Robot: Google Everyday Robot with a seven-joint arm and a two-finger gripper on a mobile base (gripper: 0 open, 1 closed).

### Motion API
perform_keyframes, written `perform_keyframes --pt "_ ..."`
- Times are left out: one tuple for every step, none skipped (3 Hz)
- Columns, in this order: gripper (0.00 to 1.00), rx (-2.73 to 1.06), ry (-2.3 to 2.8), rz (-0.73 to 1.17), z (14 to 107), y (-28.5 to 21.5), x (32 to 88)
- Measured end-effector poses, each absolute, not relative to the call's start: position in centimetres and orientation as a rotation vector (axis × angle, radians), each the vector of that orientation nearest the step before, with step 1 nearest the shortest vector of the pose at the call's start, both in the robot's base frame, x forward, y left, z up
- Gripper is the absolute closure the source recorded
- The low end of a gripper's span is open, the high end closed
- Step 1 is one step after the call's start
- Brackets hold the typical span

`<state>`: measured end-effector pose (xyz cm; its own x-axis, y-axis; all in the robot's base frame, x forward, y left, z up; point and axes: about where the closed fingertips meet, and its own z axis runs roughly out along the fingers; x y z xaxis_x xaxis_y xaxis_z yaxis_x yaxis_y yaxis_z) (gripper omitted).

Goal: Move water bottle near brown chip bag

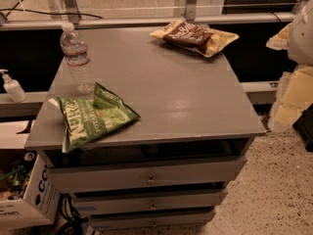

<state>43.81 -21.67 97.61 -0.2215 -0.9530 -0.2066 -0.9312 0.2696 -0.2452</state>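
Clear ribbed plastic, white-capped and banded in red, the water bottle [77, 58] is standing upright at the upper left of the grey cabinet top [181, 97]. It is just behind the green chip bag [93, 115], whose crumpled edge is lying close to its base. The brown chip bag [188, 35] is resting on the cabinet top at the upper middle of the frame, well apart from the bottle. The gripper [293, 94] is hanging at the right edge of the frame, away from both, and it is wide open. Reaching is probably the step in hand. Coming in above the green bag, taking the bottle around its ribbed middle and keeping it upright is looking like the safest way.
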Motion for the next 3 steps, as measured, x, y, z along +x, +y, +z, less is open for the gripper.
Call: perform_keyframes --pt "0.00 -1.725 2.232 -0.098 97.6 -21.7 43.8" --pt "0.00 -1.715 2.220 -0.080 97.7 -21.6 43.9" --pt "0.00 -1.671 2.173 0.026 96.8 -20.3 44.9"
